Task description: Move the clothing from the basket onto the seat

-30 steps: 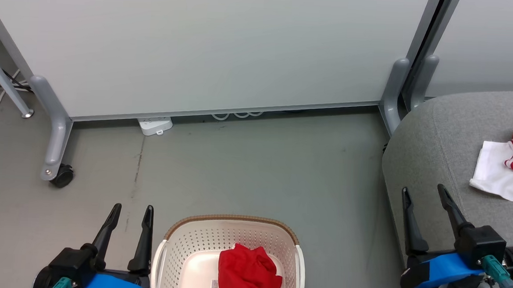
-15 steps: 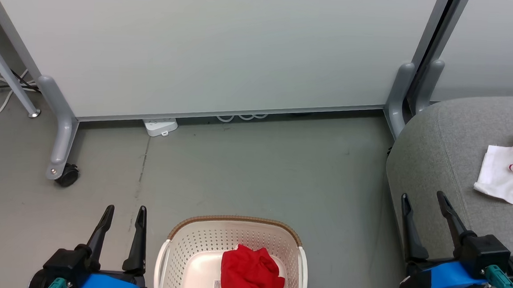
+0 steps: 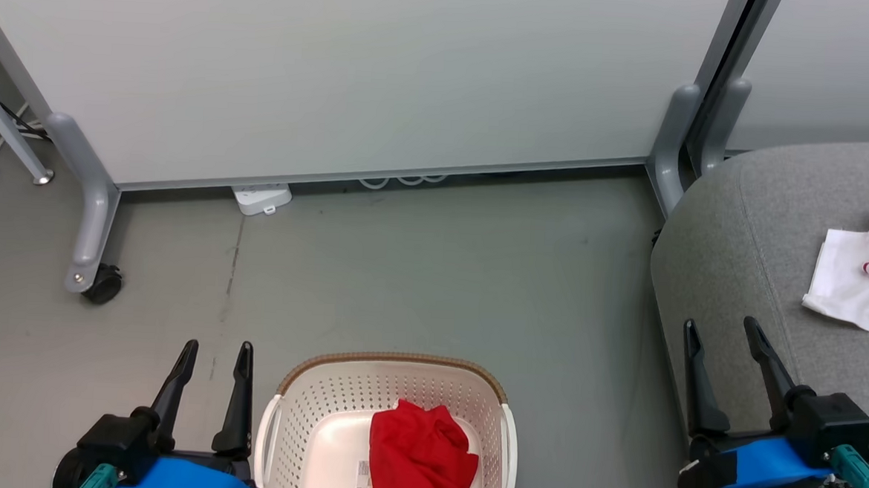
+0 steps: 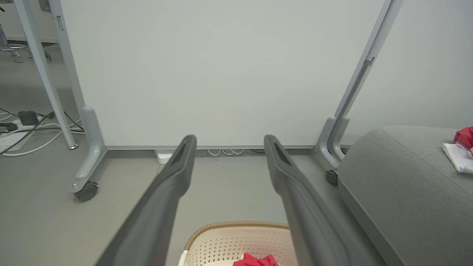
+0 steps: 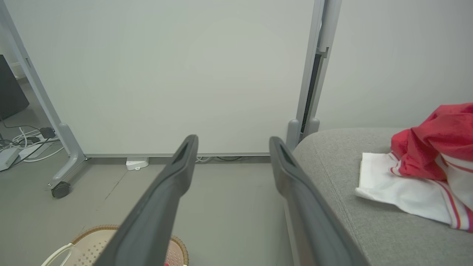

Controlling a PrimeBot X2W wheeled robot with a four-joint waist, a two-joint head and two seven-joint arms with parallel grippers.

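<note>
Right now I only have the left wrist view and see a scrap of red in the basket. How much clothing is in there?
Observer: One crumpled red garment lies in the basket, toward its right side.
Operator: Is the right gripper free?
Observer: Yes, the right gripper is open and empty, at the seat's left edge.
Operator: What's on the seat?
Observer: A white garment with thin red stripes, a red one bunched on it.

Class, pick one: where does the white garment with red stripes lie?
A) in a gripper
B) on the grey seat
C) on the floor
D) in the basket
B: the white garment rests on the grey seat, while the basket holds a red garment.
</note>
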